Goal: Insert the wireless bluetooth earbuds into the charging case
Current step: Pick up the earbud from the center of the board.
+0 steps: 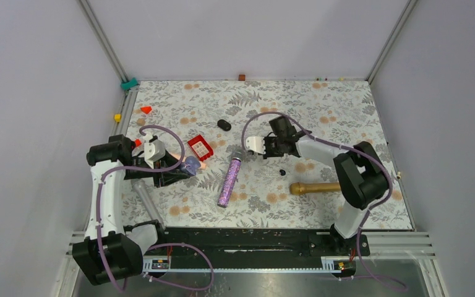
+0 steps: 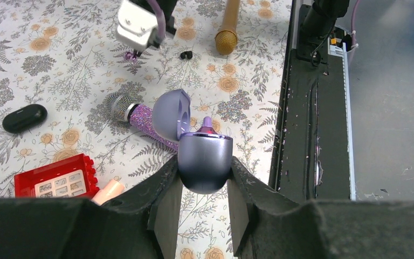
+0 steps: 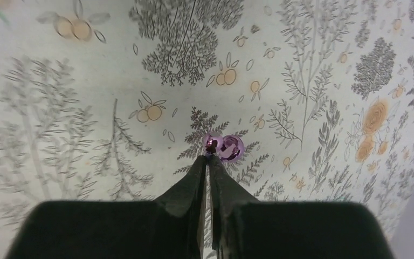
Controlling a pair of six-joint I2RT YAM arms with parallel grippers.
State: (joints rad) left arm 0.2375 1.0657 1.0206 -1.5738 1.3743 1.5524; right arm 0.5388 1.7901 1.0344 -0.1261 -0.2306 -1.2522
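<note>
The lavender charging case (image 2: 205, 159) hangs well above the mat with its lid (image 2: 170, 113) flipped open, and my left gripper (image 2: 205, 168) is shut on its rounded base. A purple tip (image 2: 207, 125) pokes up out of the case. From above, the case (image 1: 192, 164) sits left of centre. My right gripper (image 3: 210, 156) is shut, its tips pinching the dark stem of a shiny purple earbud (image 3: 225, 147) that is held off the floral mat. In the top view the right gripper (image 1: 246, 153) is at mid-table. A tiny black piece (image 1: 282, 171) lies close by.
A glittery purple microphone (image 1: 230, 179) lies between the arms and a gold microphone (image 1: 315, 187) to the right. A black oval capsule (image 1: 224, 125) sits further back. A red brick (image 1: 200, 148) lies beside the case. The black rail (image 2: 307, 135) runs along the near edge.
</note>
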